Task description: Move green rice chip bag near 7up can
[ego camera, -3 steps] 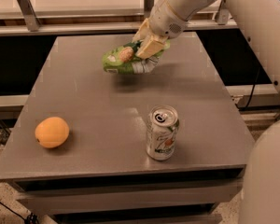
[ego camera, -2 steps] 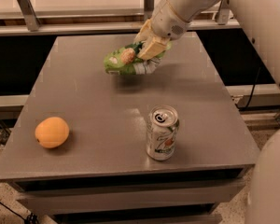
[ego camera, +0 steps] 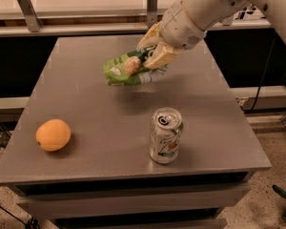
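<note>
Tool [ego camera: 154, 50] over far table [ego camera: 86, 104] is pinching green rice chip bag [ego camera: 123, 71]; best lowering it beside 7up can [ego camera: 165, 136] without bumping.

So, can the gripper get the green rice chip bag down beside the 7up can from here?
Probably yes. The gripper, shut on the green rice chip bag, hangs above the table behind the 7up can, and nothing stands between them; the orange lies well off to one side.
</note>
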{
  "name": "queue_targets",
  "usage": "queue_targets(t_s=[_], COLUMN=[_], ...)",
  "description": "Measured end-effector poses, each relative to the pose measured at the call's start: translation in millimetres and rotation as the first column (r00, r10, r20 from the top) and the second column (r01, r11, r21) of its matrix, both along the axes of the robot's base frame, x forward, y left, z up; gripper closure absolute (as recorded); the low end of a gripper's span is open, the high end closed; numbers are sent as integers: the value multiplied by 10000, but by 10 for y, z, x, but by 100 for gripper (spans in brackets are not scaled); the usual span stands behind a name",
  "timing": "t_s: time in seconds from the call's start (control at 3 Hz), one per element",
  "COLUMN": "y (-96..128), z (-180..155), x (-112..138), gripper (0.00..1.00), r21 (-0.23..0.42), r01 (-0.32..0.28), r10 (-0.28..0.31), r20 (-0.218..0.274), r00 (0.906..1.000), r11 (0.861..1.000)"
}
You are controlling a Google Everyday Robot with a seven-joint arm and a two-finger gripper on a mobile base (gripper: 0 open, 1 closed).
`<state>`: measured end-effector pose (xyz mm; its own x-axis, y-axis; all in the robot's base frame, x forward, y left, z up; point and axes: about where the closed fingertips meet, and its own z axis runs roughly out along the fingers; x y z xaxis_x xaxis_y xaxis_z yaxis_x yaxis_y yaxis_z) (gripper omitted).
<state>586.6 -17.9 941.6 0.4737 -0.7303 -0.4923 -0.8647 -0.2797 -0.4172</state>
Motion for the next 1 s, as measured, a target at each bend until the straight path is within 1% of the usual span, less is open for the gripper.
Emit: queue_targets(t_s=[0.33,0.67,1.0], y=[-47,-46,-4], z=[13,13,4], x=[-298,-298,-386], gripper=[100,100,100], r21=[55,55,162], r01=[-443,-445,-1022], r10=[442,444,1011], r20=[254,254,603], r00=[9987,9987,9930], r11=[9990,9990,9946])
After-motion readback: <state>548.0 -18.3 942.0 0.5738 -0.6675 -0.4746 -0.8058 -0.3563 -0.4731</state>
